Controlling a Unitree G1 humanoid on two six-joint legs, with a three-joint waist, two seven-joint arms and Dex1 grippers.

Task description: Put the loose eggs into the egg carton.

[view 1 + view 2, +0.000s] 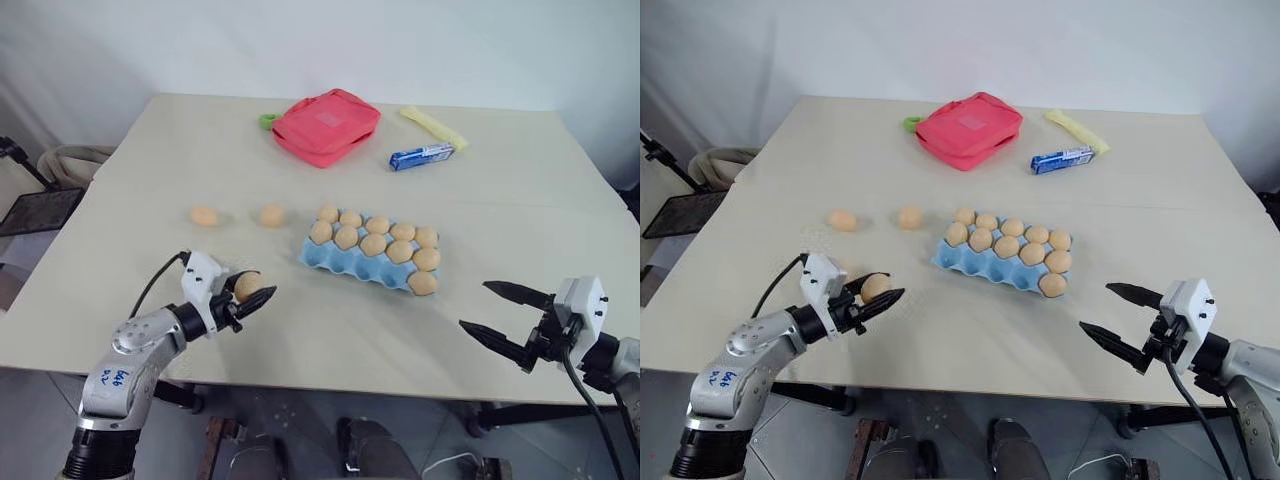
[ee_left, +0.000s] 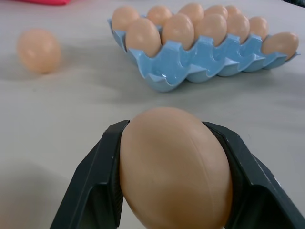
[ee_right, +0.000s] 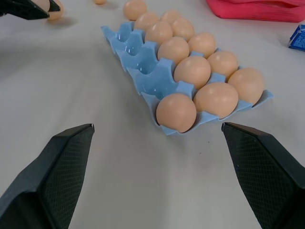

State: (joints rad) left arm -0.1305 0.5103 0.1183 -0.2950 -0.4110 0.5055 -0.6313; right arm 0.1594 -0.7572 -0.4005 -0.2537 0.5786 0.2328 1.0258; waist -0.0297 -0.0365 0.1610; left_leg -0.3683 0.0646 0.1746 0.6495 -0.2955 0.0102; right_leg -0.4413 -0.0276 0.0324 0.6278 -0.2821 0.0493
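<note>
The left gripper [image 1: 256, 293] was clamped on one egg [image 1: 247, 286] above the desk [image 1: 150, 180], near its front edge. Two loose eggs [image 1: 204, 216] lay beyond it, left of the egg carton [image 1: 352, 266] at mid-desk. The right gripper [image 1: 492, 313] hovered with its fingers spread, holding nothing.

Left gripper [image 1: 252, 296] jaws clamped on egg [image 1: 247, 286]; right gripper [image 1: 502, 315] jaws wide.
</note>
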